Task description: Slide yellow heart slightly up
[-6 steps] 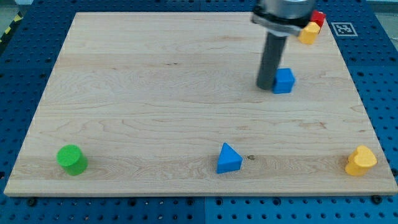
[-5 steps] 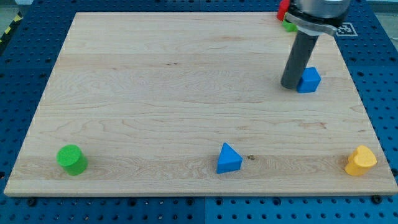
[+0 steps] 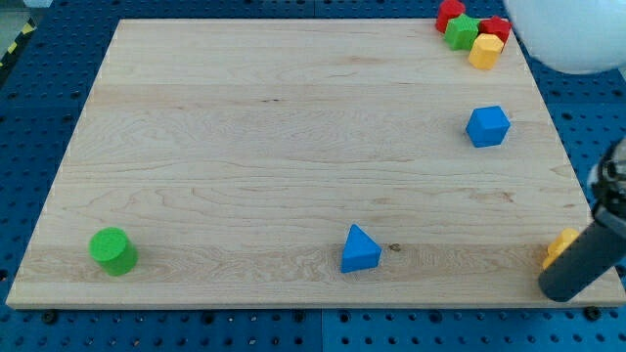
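Note:
The yellow heart [image 3: 560,244] lies near the board's bottom right corner, mostly hidden behind my dark rod; only its left part shows. My tip [image 3: 558,292] rests at the board's bottom edge, just below and in front of the heart. I cannot tell whether it touches the heart.
A blue cube [image 3: 487,126] sits at the right, upper half. A blue triangular block [image 3: 360,249] sits bottom centre. A green cylinder [image 3: 112,250] is bottom left. Red [image 3: 449,14], green [image 3: 462,30], red [image 3: 495,28] and yellow [image 3: 484,51] blocks cluster at the top right corner.
The rod has left the blue cube and swung down to the bottom right corner, now covering most of the yellow heart. The blue cube was pushed rightwards before that.

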{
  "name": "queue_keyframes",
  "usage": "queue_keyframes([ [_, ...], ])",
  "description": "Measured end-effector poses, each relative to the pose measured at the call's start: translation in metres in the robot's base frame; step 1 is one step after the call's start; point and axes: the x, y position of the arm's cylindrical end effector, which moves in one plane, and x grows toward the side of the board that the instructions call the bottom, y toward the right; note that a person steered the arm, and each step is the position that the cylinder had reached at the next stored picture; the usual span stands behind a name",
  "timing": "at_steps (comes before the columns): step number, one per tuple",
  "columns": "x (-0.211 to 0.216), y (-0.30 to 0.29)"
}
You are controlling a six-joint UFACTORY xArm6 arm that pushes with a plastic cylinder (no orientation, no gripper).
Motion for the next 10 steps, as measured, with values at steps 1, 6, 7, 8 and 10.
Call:
queue_keyframes([
  [1,0.0,0.0],
  [6,-0.04,0.037],
  [7,-0.06,0.034],
  [8,-0.079,0.034],
  [10,-0.116,0.034],
])
